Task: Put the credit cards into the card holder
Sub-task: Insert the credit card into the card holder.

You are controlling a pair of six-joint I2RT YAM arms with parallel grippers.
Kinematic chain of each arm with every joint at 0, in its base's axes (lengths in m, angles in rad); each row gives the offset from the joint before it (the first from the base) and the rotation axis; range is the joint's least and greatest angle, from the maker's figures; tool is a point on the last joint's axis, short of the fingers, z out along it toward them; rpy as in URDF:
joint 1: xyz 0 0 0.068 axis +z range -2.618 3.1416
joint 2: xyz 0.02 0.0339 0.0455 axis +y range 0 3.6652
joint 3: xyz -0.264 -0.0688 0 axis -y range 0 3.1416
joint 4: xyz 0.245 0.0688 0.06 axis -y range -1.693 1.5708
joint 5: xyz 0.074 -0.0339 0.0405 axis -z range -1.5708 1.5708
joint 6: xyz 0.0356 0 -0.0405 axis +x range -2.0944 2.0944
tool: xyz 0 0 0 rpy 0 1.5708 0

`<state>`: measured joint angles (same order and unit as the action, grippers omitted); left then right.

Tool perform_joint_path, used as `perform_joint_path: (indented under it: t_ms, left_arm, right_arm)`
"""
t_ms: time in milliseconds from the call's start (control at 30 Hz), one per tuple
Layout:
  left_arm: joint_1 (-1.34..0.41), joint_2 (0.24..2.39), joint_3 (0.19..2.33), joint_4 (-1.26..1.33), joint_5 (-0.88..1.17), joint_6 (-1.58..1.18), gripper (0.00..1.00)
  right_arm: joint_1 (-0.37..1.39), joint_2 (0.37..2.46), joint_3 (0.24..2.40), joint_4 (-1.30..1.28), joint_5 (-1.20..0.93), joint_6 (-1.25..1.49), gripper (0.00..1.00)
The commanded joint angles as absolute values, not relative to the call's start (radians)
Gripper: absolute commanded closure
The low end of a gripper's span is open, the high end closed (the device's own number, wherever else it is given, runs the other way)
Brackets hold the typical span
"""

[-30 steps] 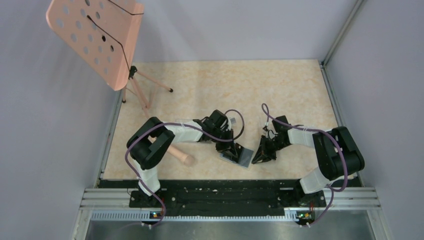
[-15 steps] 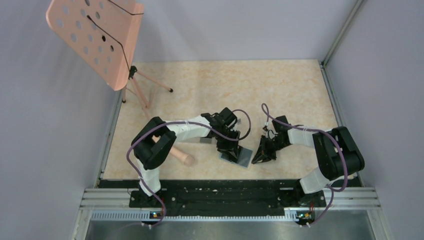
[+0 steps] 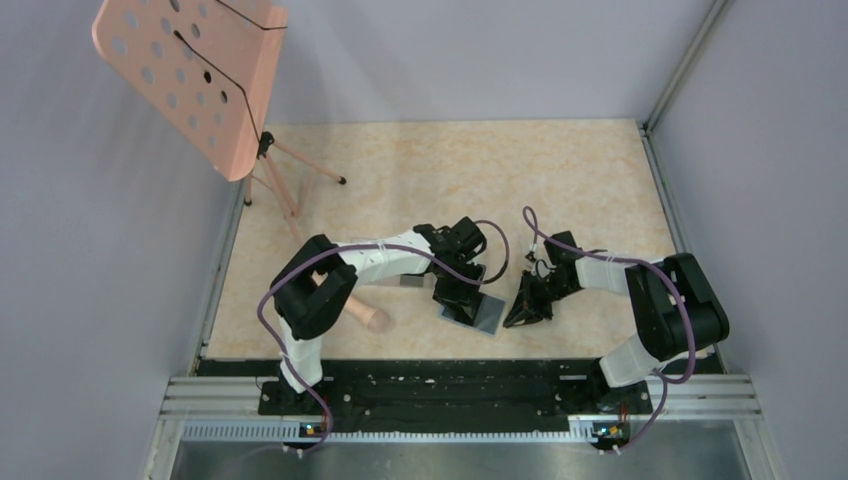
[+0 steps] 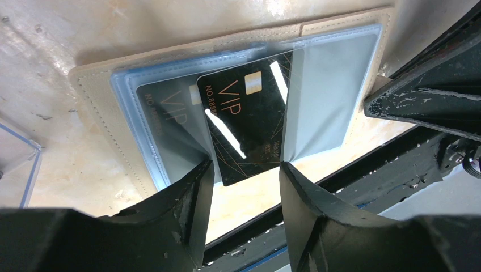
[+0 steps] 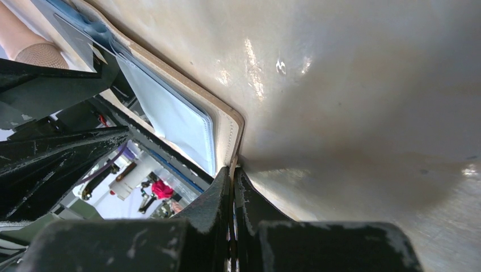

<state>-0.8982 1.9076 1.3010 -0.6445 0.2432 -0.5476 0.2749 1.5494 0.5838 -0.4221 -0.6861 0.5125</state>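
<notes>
Card holder (image 4: pixel 96 107) lies opened flat on the table (image 3: pixel 450 170) near its front edge, between the two grippers, with clear blue-grey sleeves facing up inside a tan border. First credit card (image 4: pixel 170 122), black with VIP lettering, sits fully under the film of one sleeve. Second credit card (image 4: pixel 249 119), of the same design, lies tilted across the centre fold; its far end reaches close to the holder's far border and its near end projects past the near border. Left gripper (image 4: pixel 245 170) hangs over that projecting end with its jaws moderately apart, one finger beside each long edge of the card; contact with the card cannot be confirmed. Right gripper (image 5: pixel 232 173) is closed to a thin slit on the tan edge of the holder's other half. Corner of a clear plastic box (image 4: pixel 17 164) rests on the table just beside the holder.
</notes>
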Motion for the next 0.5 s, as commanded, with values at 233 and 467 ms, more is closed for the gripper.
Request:
perform_joint_path:
  t_ms: [233, 467]
  left_arm:
    - [-0.911, 1.958, 1.336, -0.615, 0.239, -0.54, 0.59]
    - [-0.94, 1.964, 1.37, -0.6, 0.276, -0.547, 0.62]
  right_arm:
    - [0.281, 1.551, 0.573, -0.373, -0.538, 0.458, 1.0]
    - [0.281, 1.554, 0.577, -0.369, -0.545, 0.459, 1.0]
